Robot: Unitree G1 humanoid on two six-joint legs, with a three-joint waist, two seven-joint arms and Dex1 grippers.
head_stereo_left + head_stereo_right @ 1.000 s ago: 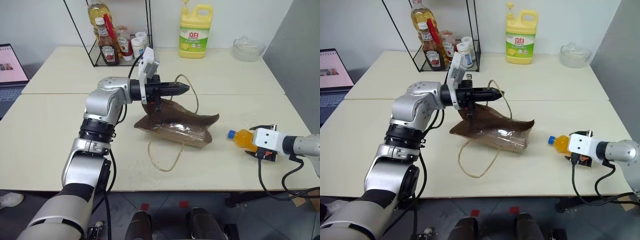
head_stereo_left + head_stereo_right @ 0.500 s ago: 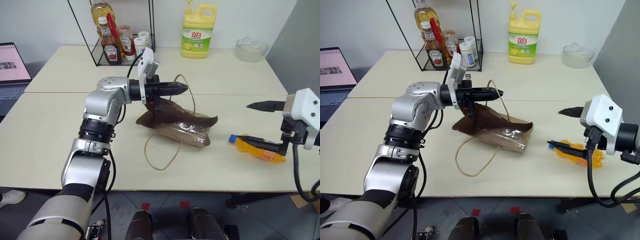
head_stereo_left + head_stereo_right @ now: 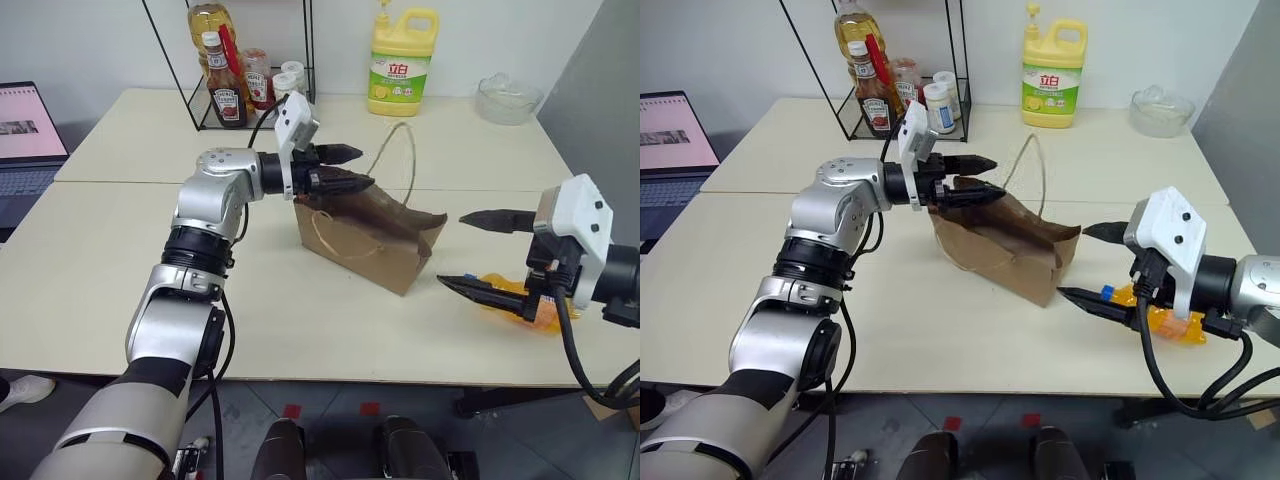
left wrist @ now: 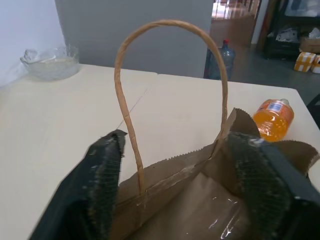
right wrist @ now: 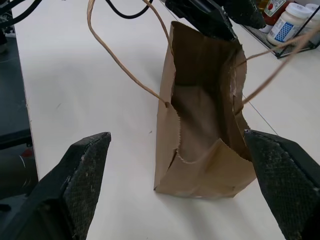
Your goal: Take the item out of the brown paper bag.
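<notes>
Bottle [image 3: 520, 300] lies out of the bag [image 3: 372, 238] on the worktop, at bag's 4 o'clock, under the right claw [image 3: 480, 255]. Both claws released; left claw [image 3: 350, 170] at bag rim. Bottle probably light, smooth, rolls; grip mid-body.

Brown paper bag [image 3: 372, 240]: matt creased kraft, twisted cord handles, glossy clear film inside. Item [image 4: 273, 118]: glossy clear plastic, orange liquid. Table [image 3: 120, 270]: smooth matt cream laminate. Left gripper [image 4: 182, 165] pads: black, rough mesh texture. Bowl [image 3: 503, 98] at 1 o'clock: clear glass.
</notes>
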